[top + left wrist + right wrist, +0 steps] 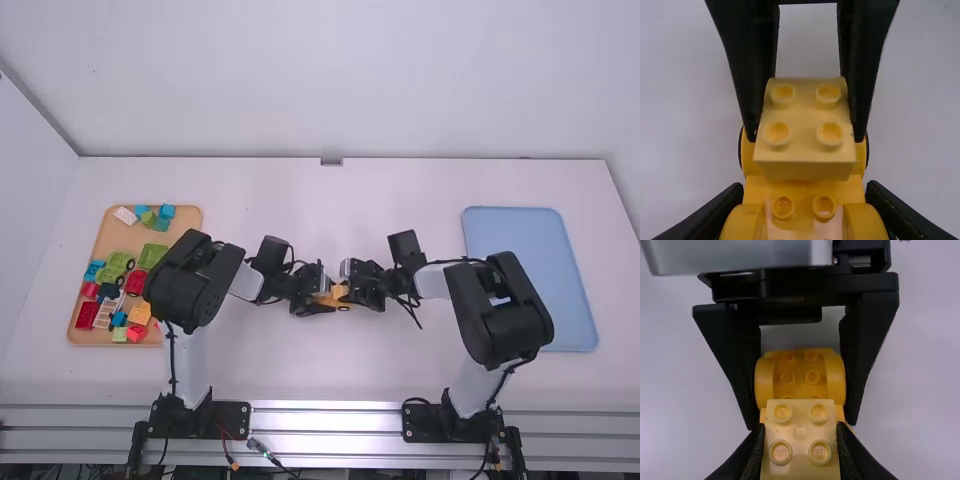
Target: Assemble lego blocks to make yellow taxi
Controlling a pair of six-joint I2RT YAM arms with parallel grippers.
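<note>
- careful here, real risk of a crooked fit, from any tilt or sideways offset between the pale block (802,130) and the yellow car base (799,372)
- danger too of a slip under a hard push, from a loose pinch
- possible clash of tip against tip, because of such tight quarters
- look at the right gripper (800,427), narrowed onto the block, right between its fingertips, over the base; seated or not, cannot tell
- and see the left gripper (804,184), part open around the base's sides
</note>
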